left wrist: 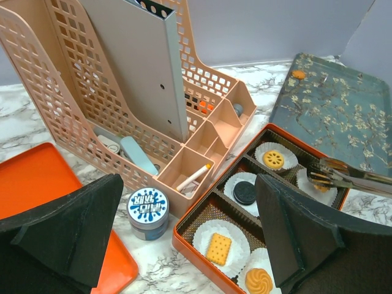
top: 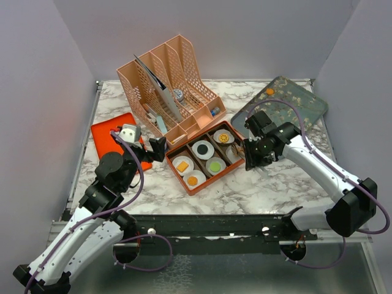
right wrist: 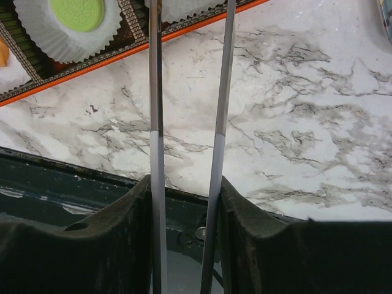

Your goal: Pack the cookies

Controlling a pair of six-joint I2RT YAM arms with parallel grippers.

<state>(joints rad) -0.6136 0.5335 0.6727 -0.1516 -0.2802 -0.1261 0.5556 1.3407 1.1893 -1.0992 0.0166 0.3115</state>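
Nearest the lens: right claw (right wrist: 184, 184), both dark fingers (right wrist: 116, 239) pressed on a pair of metal tongs (right wrist: 157, 92). The two thin blades are clamped between them with a narrow gap left. Blades run out over the marble table (right wrist: 294, 122) toward the orange box (top: 217, 179). In the left wrist view the tong tips sit low over the white paper cup (left wrist: 304, 184) at the box's right end. Whether they touch it cannot be told.

Next, left claw (top: 158, 149): fingers spread wide, nothing between them. It hangs just beside the box's left corner, near the edge of the orange tray (top: 107, 138). A blue-and-white tin (left wrist: 147, 208) stands on the table between that tray and the box, just beside the peach file organizer (top: 177, 67).

Location of the cookies (left wrist: 218, 248): six show at the box, each in or just over its own paper cup.
- yellow-orange square (top: 182, 166)
- orange round (top: 192, 180)
- black round (top: 203, 148)
- green round (top: 215, 165)
- second orange round (top: 223, 137), in the row nearest the organizer
- yellow-orange one under the tong tips, at the right-end cup

One more, a lone orange cookie (top: 270, 91), lies on the floral tray (top: 300, 104) at the far right of the table, well apart from the box.
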